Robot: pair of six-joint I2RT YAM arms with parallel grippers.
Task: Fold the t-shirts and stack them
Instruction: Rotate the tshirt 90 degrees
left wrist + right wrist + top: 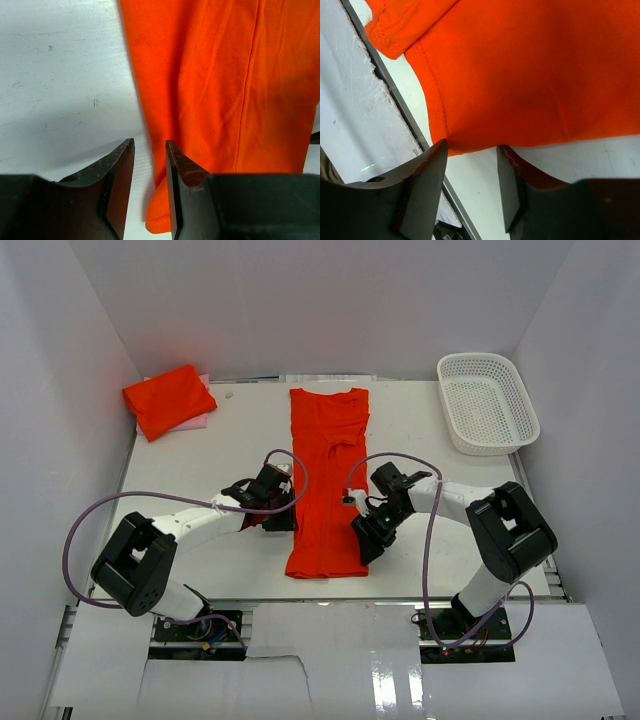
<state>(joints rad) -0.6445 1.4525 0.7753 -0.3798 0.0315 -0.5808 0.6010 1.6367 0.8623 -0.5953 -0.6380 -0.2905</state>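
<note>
Spanning the floor of a white-walled enclosure, the bench [200, 455] carries the long t-shirt [328, 470], laid as a narrow strip down its middle. The strip's collar end is far and its hem end is close to the near edge, with bare surface showing on both sides. The white mesh basket [492, 447] sits in the far right corner, well apart from the strip. The folded t-shirt [168, 400] lies in the far left corner. The left jaws stand narrowly apart at the strip's left edge, with the fabric's border running into the gap. The right jaws stand wider and grip nothing, just off the strip's near right corner, beside the bench's edge.
</note>
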